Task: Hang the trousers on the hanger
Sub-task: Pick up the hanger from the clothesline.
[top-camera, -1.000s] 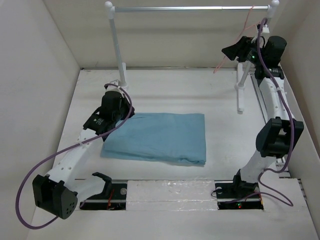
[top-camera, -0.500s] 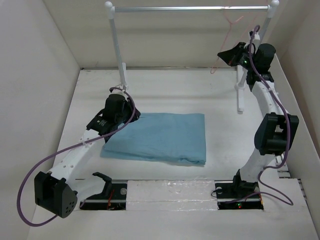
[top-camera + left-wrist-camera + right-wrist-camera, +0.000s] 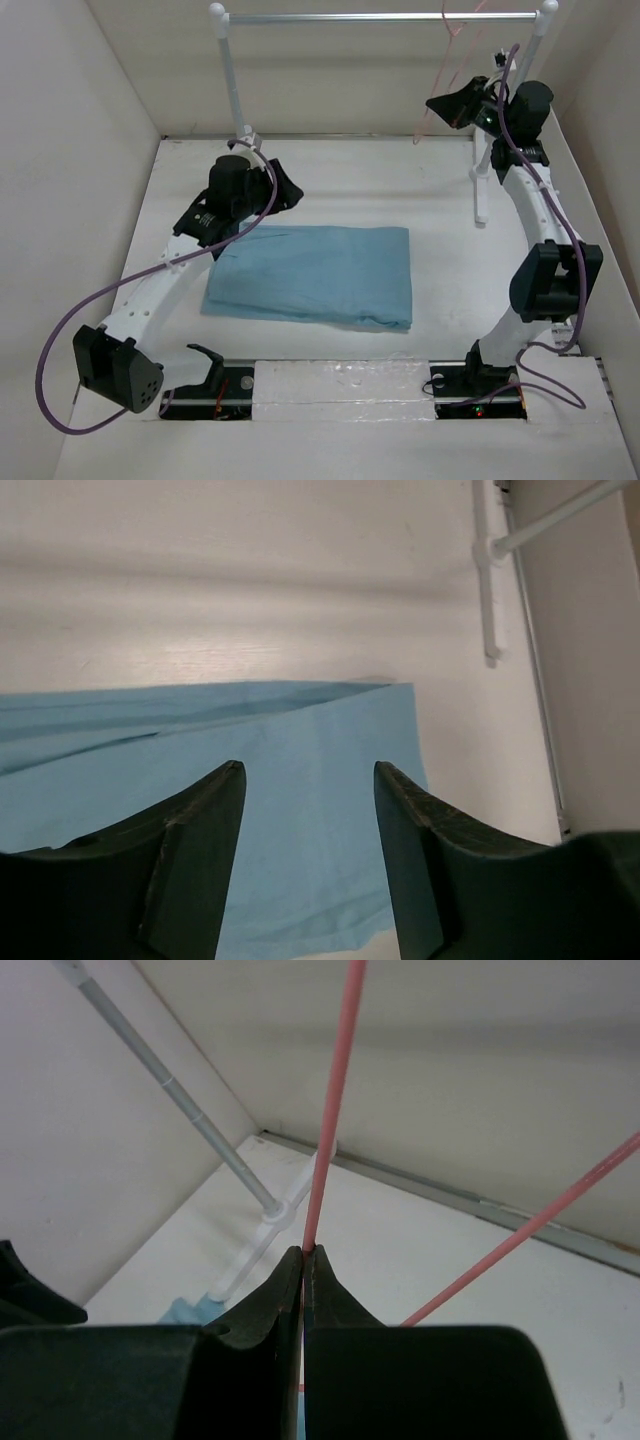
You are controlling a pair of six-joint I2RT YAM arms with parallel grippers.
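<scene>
Right gripper (image 3: 303, 1252): fingers pressed together on one thin rod of the hanger (image 3: 337, 1090), which is pinched at the tips. A second pink rod runs off obliquely to the right of the grip. From above, the hanger sits high at the far right, its top reaching the rail (image 3: 380, 17) near the right post. Whether it is hooked over the rail cannot be told.

Left gripper (image 3: 310, 780): fingers wide apart, holding nothing, raised over the far-left part of the trousers (image 3: 300, 740).

Trousers: folded, lying flat at mid-table (image 3: 400, 190) between the arms, well apart from the hanger.
</scene>
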